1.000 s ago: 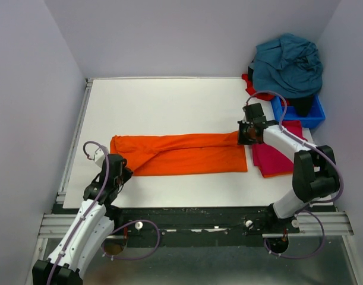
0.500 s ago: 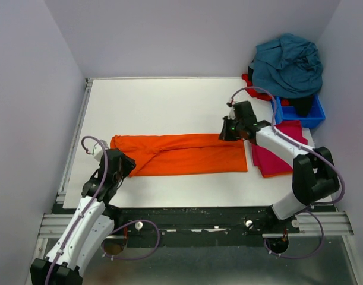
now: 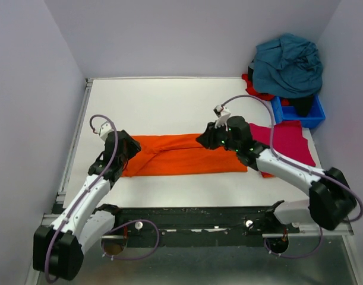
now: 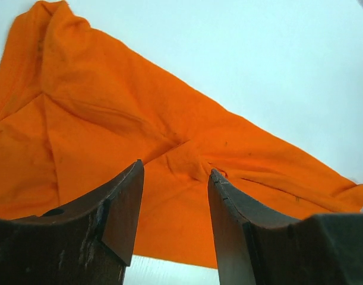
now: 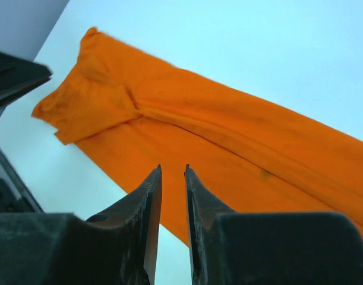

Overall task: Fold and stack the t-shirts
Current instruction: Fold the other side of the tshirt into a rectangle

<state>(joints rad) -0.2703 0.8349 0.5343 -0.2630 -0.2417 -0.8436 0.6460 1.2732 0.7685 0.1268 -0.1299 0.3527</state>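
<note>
- Left arm (image 3: 86, 199) and right arm (image 3: 285, 169): smooth white shells between chunky black joints.
- Thin lilac cables (image 3: 102, 117) looping off each wrist and coiling by the bases.
- Tiny green lights (image 3: 236, 150) on the right wrist.
- Left gripper (image 4: 175, 169) and right gripper (image 5: 173, 168): dark, scuffed, blade-like fingers tapering to thin tips.

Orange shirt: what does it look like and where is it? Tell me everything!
The orange shirt is bright, soft-looking cloth folded into a long band, lying flat across the white table from left to right. It is gently wrinkled, with a slanting fold near its left end. The left gripper is over that end, the right gripper over its far edge, both with jaws parted and holding nothing. The right arm hides whether it touches the magenta shirt.
</note>
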